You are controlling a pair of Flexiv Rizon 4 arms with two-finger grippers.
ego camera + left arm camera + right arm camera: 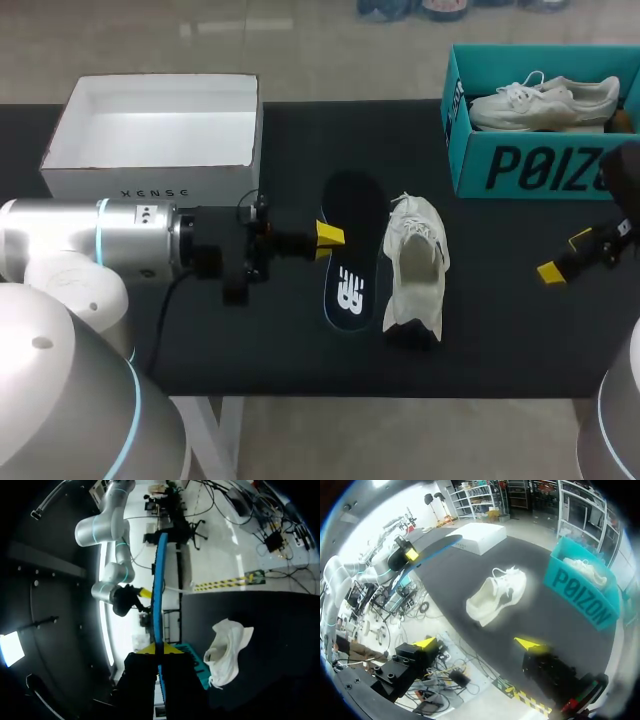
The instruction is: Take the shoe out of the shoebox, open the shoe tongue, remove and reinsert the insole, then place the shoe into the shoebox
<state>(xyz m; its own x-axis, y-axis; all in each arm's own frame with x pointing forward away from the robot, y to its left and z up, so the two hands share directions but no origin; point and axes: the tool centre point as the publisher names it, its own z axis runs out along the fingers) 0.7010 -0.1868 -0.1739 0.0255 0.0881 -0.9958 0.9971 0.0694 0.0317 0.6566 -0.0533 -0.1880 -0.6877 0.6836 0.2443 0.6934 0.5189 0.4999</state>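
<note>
Insole (355,250) sits clenched in the left gripper (328,236), just beside the white shoe (415,262) lying on the black table (500,330); the right gripper (565,256) hangs released.

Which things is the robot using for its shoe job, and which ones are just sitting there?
For the job: white shoe; dark insole, held in the left fingers; teal box with another shoe in it, likely its shoebox.
Just sitting there: empty white box.
</note>
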